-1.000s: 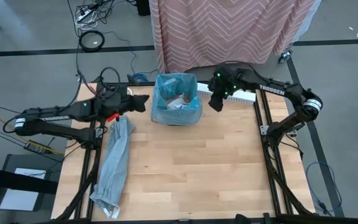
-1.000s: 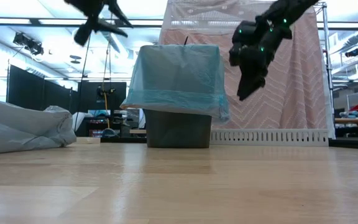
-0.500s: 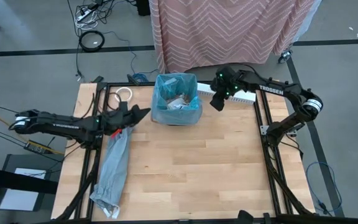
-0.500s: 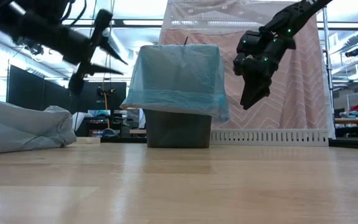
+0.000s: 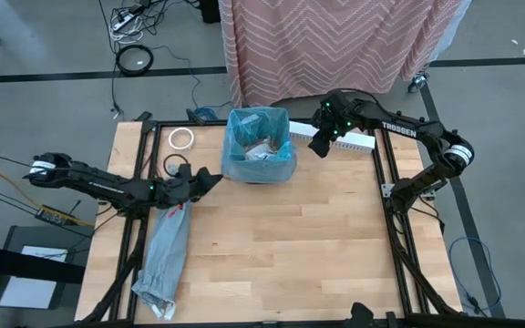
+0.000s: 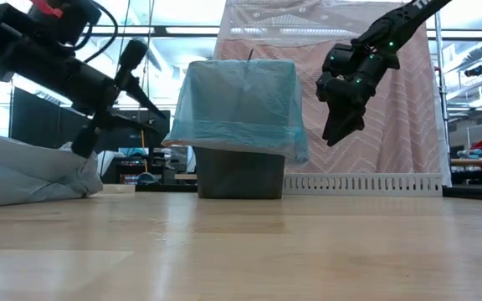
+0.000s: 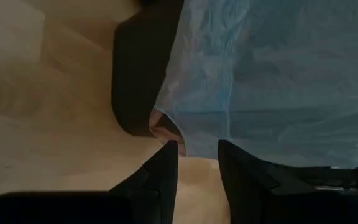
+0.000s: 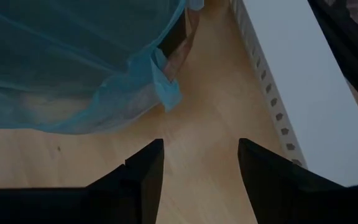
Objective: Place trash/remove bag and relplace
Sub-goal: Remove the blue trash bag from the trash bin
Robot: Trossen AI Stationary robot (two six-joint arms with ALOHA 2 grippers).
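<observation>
We've got the blue liner still fitted over the small dark bin at abt 12 o'clock on the table; its skirt hangs down outside the rim, w/ the bin base showing below it in the low view; trash (crumpled brown + white scraps) sits inside the liner, so we judge the placing part done and bag removal is the step in hand.

Our left gripper is at the bin's 9 o'clock, low, fingers apart w/ a gap, holding nothing; in its wrist view the fingertips point at the liner's hanging edge, prob. lined up to pinch that edge.

Our right gripper is at the bin's 3 o'clock, raised, jaws apart and empty; its wrist view looks down on the liner's flap, w/ the white slotted rail just beside; we read it as the matching grab on the opposite side, so the bag lifts evenly.

The pale grey bag lies flat at 8 o'clock, near the table's left edge; likely the replacement, parked clear of the bin; a tape roll sits at abt 10 o'clock.
</observation>
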